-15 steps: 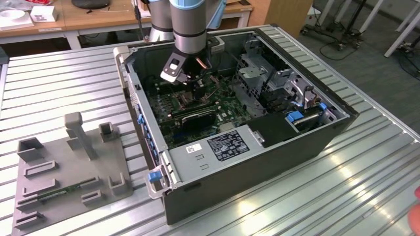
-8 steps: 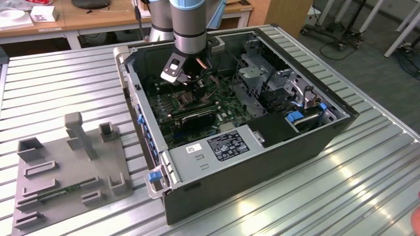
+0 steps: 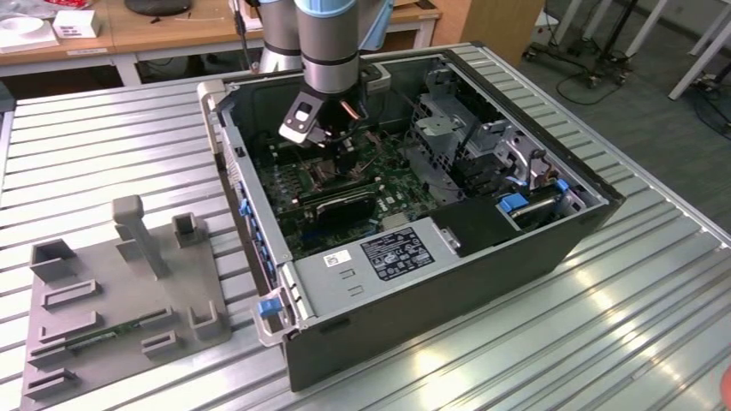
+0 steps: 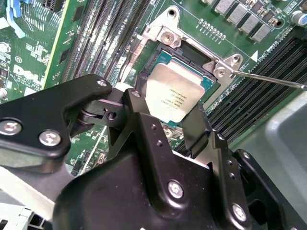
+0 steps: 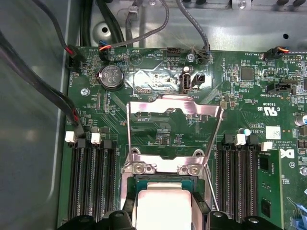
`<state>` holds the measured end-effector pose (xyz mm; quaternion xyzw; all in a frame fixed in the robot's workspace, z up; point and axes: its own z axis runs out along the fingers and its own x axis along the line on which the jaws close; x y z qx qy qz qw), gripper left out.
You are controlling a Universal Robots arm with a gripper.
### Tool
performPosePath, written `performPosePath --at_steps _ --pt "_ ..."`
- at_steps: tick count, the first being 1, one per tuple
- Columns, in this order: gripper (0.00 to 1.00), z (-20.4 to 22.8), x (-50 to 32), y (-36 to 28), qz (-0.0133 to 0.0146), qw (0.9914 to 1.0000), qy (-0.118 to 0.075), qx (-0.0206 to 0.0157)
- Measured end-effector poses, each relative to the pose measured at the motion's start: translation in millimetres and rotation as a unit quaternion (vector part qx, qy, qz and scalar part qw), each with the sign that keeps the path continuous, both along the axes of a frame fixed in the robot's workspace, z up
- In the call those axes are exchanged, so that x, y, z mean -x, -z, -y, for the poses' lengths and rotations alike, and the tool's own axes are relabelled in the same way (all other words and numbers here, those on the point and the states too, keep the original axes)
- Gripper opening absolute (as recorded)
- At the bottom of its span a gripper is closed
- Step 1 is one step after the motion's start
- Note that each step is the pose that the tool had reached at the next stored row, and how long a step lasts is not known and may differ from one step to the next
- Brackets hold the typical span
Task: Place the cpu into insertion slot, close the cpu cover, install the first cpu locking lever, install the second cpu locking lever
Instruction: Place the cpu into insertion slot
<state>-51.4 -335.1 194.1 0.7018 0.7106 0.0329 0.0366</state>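
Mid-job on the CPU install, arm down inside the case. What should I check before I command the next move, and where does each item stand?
1. Grip: the gripper has its fingers against two opposite edges of the cpu: ok.
2. The cpu lies within the outline of the socket: ok.
3. The cpu is fully seated and flat: cannot tell.
4. The cpu cover is raised off the socket, leaving the opening uncovered: ok.
5. One locking lever is swung out clear of the socket: ok.
6. Second lever clear: cannot tell.
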Motion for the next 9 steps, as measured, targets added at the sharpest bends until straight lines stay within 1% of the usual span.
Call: performPosePath --at_steps 9 --pt "0.54 0.0 0.0 0.5 0.0000 0.99994 0.011 0.0003"
